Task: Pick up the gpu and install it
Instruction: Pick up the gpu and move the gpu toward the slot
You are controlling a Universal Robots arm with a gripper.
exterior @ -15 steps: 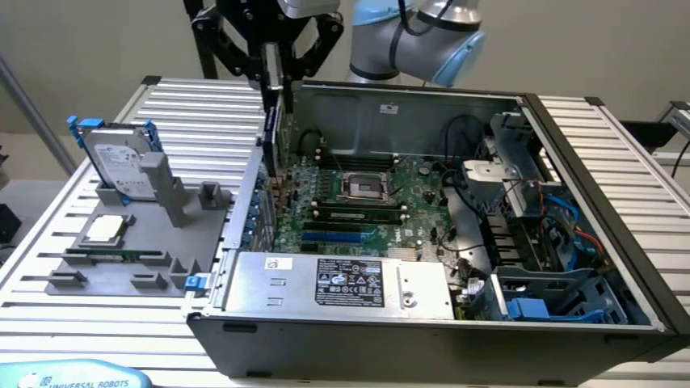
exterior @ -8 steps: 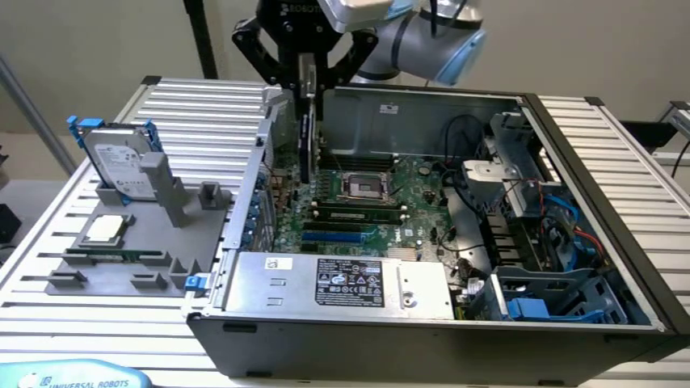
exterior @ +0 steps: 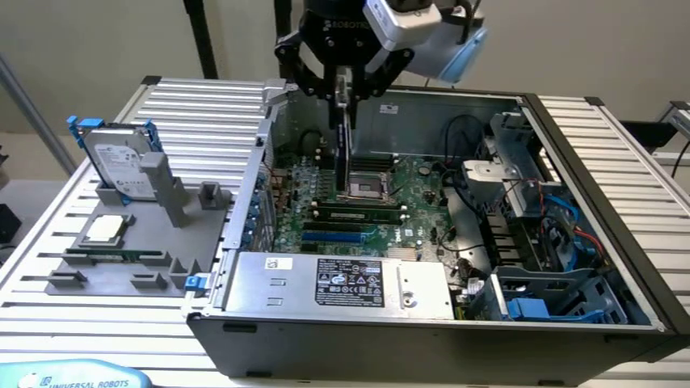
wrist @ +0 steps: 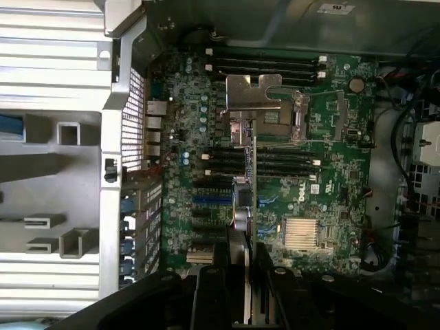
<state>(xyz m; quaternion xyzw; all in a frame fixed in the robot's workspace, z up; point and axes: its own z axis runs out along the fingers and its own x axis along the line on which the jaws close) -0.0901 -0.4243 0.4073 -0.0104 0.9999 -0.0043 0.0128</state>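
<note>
The hand is closed on the gpu. The card hangs directly below it, long axis vertical (seen edge-on), above the motherboard

From my end I count one gpu, one gripper, one hard drive, one PC case, one gray tray.
</note>
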